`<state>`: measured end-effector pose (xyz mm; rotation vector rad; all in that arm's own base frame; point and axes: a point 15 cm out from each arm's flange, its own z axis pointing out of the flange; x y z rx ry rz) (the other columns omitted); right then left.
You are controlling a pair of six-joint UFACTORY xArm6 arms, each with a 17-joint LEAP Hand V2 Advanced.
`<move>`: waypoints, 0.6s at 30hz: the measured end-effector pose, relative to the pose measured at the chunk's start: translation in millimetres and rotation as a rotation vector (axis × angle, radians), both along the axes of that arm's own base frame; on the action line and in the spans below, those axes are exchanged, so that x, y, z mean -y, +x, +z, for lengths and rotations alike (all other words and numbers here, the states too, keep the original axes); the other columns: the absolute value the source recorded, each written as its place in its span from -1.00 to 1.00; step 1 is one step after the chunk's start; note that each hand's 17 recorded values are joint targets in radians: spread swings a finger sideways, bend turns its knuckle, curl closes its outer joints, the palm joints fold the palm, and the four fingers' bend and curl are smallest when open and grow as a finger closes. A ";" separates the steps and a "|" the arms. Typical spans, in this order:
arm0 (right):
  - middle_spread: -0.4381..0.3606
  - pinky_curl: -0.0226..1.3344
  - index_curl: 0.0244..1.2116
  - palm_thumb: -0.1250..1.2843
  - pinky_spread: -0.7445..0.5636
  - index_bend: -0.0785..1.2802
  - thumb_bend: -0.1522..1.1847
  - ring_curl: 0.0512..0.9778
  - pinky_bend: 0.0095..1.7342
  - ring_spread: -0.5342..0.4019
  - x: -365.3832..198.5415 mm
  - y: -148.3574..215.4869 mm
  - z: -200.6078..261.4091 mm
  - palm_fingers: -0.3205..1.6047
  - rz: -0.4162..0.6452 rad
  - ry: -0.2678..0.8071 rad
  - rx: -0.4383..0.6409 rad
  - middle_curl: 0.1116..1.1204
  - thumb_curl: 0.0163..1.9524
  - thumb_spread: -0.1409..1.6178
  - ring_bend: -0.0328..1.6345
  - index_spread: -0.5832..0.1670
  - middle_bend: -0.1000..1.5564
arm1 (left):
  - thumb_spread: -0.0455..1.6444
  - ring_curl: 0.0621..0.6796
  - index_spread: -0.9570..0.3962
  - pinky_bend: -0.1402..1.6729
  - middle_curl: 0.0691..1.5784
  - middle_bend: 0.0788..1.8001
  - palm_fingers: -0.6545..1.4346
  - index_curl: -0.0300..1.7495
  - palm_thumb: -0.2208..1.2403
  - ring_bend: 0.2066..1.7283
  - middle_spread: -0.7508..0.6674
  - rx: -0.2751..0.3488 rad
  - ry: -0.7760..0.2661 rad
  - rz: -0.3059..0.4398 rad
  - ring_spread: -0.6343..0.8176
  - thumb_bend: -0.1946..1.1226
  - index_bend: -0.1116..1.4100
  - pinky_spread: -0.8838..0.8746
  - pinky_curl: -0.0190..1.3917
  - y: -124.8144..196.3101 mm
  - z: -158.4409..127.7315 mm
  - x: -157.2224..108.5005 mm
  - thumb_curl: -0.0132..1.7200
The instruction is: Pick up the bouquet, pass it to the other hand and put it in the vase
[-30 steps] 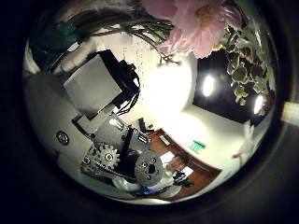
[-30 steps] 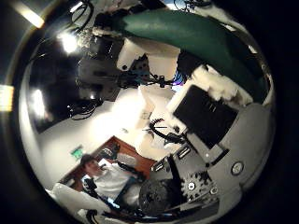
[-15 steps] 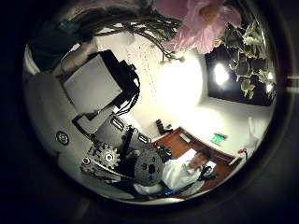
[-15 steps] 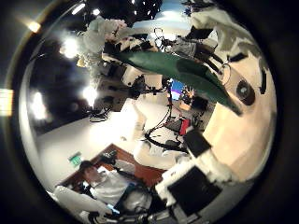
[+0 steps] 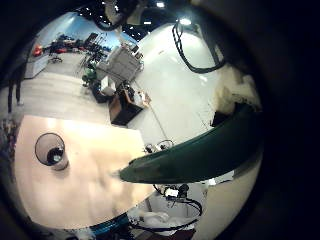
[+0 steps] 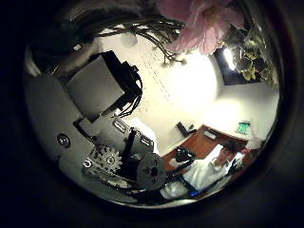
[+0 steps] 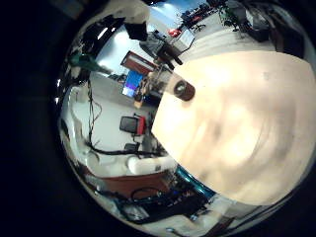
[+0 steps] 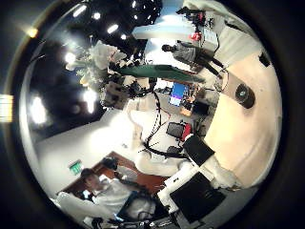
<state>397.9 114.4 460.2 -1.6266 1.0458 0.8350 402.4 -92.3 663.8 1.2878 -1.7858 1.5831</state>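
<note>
The bouquet is close to my left palm. Its pink flower [image 6: 204, 24] and thin stems [image 6: 133, 27] show in the left thumb side palm view, beside my left hand's own fingers [image 6: 100, 95]. Its long green leaf [image 5: 200, 155] crosses the left little finger side palm view. The right thumb side palm view shows the bouquet [image 8: 143, 69] held by the left hand [image 8: 122, 88], well away from my right hand [image 8: 205, 186], whose fingers look relaxed and hold nothing. The dark vase [image 8: 245, 93] stands upright on the table [image 7: 257, 118]; it also shows in the left little finger side palm view [image 5: 50, 150] and the right little finger side palm view [image 7: 183, 89].
The light wooden table top [image 5: 80, 170] lies below both hands, with the vase near one edge. Desks and equipment stand in the room beyond the table [image 5: 125, 70].
In the right thumb side palm view the bouquet's leaf has gone from close to the palm to far away, and the table and vase have come into view. In the left thumb side palm view the room behind the flower has shifted to the right.
</note>
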 end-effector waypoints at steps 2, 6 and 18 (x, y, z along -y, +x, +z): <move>0.19 -0.24 -0.32 0.42 0.70 -0.44 -0.80 -0.48 -0.32 0.39 2.1 1.6 -1.6 -0.61 -0.006 0.001 -0.005 -0.49 -0.36 0.30 -0.11 -0.23 -0.38 | 0.32 0.60 -0.54 0.81 0.14 0.30 0.68 0.24 0.54 0.69 -0.63 0.028 0.011 0.039 -0.67 -0.72 0.25 -0.48 -0.15 1.0 5.0 -11.4 -0.16; 0.20 -0.29 -0.34 0.42 0.73 -0.50 -0.80 -0.52 -0.36 0.41 1.8 0.5 -0.1 -0.57 -0.008 -0.001 -0.006 -0.51 -0.38 0.30 -0.16 -0.24 -0.44 | 0.31 0.60 -0.55 0.80 0.14 0.30 0.69 0.25 0.54 0.68 -0.63 0.050 0.036 0.082 -0.67 -0.72 0.25 -0.48 -0.13 2.4 4.9 -26.7 -0.15; 0.20 -0.40 -0.39 0.43 0.76 -0.62 -0.80 -0.59 -0.45 0.45 2.8 4.5 -1.5 -0.49 -0.022 -0.005 -0.010 -0.55 -0.41 0.30 -0.28 -0.24 -0.55 | 0.31 0.60 -0.56 0.77 0.14 0.30 0.69 0.28 0.54 0.68 -0.63 0.096 0.093 0.196 -0.67 -0.72 0.22 -0.50 -0.07 4.3 4.0 -69.2 -0.12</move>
